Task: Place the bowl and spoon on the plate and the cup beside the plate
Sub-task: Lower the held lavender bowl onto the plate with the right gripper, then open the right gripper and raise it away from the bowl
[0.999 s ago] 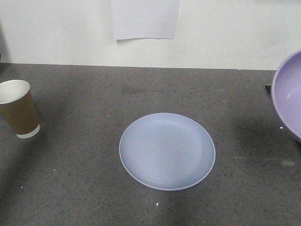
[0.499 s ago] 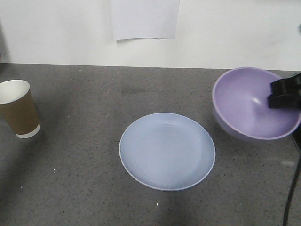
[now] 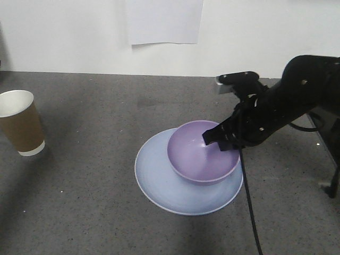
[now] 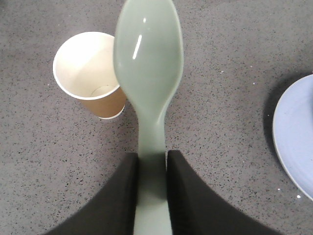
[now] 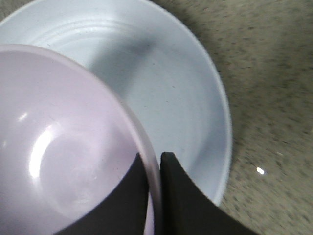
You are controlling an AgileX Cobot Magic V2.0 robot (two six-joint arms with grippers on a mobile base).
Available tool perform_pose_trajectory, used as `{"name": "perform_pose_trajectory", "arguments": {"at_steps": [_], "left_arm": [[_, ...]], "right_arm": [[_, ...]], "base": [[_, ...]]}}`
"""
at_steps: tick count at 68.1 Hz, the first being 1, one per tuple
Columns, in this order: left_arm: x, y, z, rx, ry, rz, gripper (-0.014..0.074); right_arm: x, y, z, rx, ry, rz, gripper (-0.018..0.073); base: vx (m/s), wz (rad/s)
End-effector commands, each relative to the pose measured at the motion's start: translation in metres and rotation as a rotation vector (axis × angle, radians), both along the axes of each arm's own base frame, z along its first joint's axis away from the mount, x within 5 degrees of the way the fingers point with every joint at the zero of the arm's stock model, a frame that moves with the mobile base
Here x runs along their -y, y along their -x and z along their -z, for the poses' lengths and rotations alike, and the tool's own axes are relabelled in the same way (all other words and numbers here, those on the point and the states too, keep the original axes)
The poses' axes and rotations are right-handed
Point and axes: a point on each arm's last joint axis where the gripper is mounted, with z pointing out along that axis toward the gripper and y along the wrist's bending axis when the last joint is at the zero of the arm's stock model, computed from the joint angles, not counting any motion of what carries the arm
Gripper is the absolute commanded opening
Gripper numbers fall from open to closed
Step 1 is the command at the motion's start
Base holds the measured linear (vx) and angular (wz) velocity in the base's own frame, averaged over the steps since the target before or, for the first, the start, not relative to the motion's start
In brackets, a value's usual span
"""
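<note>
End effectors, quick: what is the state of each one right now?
Left end effector: closed, holding the spoon by its handle.
Right end effector: closed, pinching the bowl by its rim.

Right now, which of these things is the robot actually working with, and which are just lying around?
Part of the job:
blue plate
purple bowl, gripped by its rim at the plate
paper cup, standing apart from the plate
green spoon, held by its handle

Just lying about:
white paper sheet on the wall
black cable
</note>
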Motion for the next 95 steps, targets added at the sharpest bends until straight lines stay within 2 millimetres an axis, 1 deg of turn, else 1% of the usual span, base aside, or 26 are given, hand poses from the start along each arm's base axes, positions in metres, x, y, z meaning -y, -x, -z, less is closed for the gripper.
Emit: {"name": "perform_pose_trajectory", "arguments": {"at_steps": [1, 2, 3, 12, 24, 32, 38, 46, 62, 66, 70, 74, 83, 93, 95], "left_arm": [[-0.001, 0.005, -0.015, 0.098, 0.018, 0.000, -0.0006], [-0.001, 0.005, -0.015, 0.098, 0.018, 0.000, -0.0006], [-0.001, 0.005, -0.015, 0.098, 0.018, 0.000, -0.0006], [-0.001, 0.005, -0.015, 0.098, 0.018, 0.000, -0.0006], [-0.001, 0.005, -0.015, 0.098, 0.019, -0.001, -0.0006], [-0.001, 0.005, -0.015, 0.098, 0.019, -0.001, -0.0006], [-0.001, 0.005, -0.015, 0.098, 0.019, -0.001, -0.0006], [-0.001, 0.005, -0.015, 0.098, 0.019, -0.001, -0.0006], [-0.001, 0.005, -0.015, 0.098, 0.019, -0.001, -0.0006], [-0.001, 0.005, -0.015, 0.098, 0.019, -0.001, -0.0006], [-0.001, 0.005, -0.015, 0.098, 0.019, -0.001, -0.0006], [-0.001, 0.005, -0.015, 0.099, 0.019, -0.001, -0.0006], [-0.001, 0.005, -0.015, 0.100, 0.019, -0.001, -0.0006], [-0.001, 0.005, -0.015, 0.100, 0.019, -0.001, -0.0006], [-0.001, 0.005, -0.015, 0.100, 0.019, -0.001, -0.0006]], "right_arm": [[-0.010, -0.007, -0.008, 0.081, -0.033, 0.003, -0.0003], [-0.010, -0.008, -0.006, 0.077, -0.032, 0.003, -0.0003], [-0.013, -0.013, 0.004, 0.056, -0.036, 0.010, -0.0003], [-0.014, -0.017, 0.014, 0.037, -0.028, 0.012, -0.0003], [-0.015, -0.020, 0.017, 0.044, -0.031, 0.019, 0.0002], [-0.014, -0.020, 0.017, 0.046, -0.032, 0.022, 0.0026], [-0.014, -0.020, 0.017, 0.046, -0.032, 0.022, 0.0072], [-0.014, -0.020, 0.017, 0.046, -0.032, 0.022, 0.0166], [-0.014, -0.021, 0.017, 0.039, -0.044, 0.066, 0.0444], [-0.013, -0.021, 0.017, 0.039, -0.043, 0.069, 0.0503], [-0.013, -0.021, 0.017, 0.039, -0.043, 0.069, 0.0541], [-0.013, -0.021, 0.016, 0.041, -0.044, 0.069, 0.0566], [-0.012, -0.018, 0.009, 0.054, -0.053, 0.075, 0.0569], [-0.008, -0.011, -0.011, 0.107, -0.059, 0.073, 0.0569], [-0.005, -0.008, -0.017, 0.122, -0.058, 0.079, 0.0569]], "base": [[0.00, 0.00], [0.00, 0.00], [0.00, 0.00], [0.00, 0.00], [0.00, 0.00], [0.00, 0.00], [0.00, 0.00], [0.00, 0.00], [0.00, 0.00], [0.00, 0.00], [0.00, 0.00], [0.00, 0.00], [0.00, 0.00], [0.00, 0.00], [0.00, 0.00]]}}
